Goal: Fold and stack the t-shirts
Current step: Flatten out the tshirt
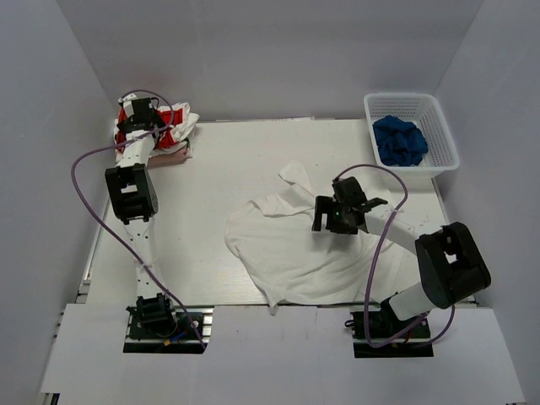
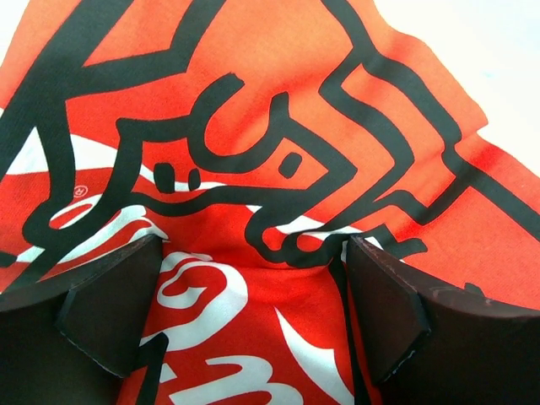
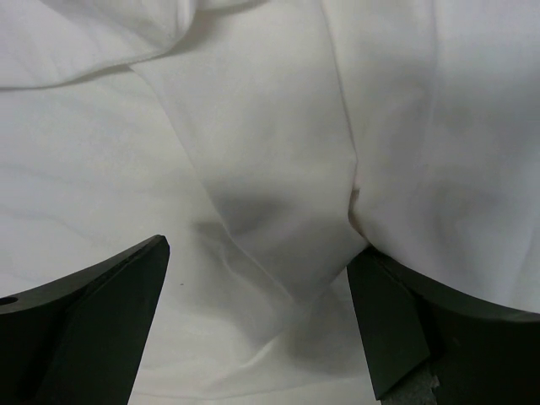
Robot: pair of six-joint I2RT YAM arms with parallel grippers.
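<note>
Now | left fingers (image 2: pixel 110 308) apart, printed shirt (image 2: pixel 278 126) | right fingers (image 3: pixel 93 321) apart, white shirt (image 3: pixel 270 169)

Left arm (image 1: pixel 132 192): built of white tube links, broken by a boxy black joint housing with a pale patch on top.
Right arm (image 1: pixel 451 266): finished in the same white and black; carried a bulkier black elbow block with rounded corners.
Left cable (image 1: pixel 78 181): thin, mauve, hung in loose loops off the links.
Right cable (image 1: pixel 377 253): looked alike, mauve and slender.
Left base (image 1: pixel 160 325): black, blocky.
Right base (image 1: pixel 392 329): black too.
Left gripper (image 2: pixel 245 312): showed matte brown-black fingers, flat and wedge-cut.
Right gripper (image 3: pixel 257 325): showed near-black fingers of like cut, one pierced by a small round hole.
</note>
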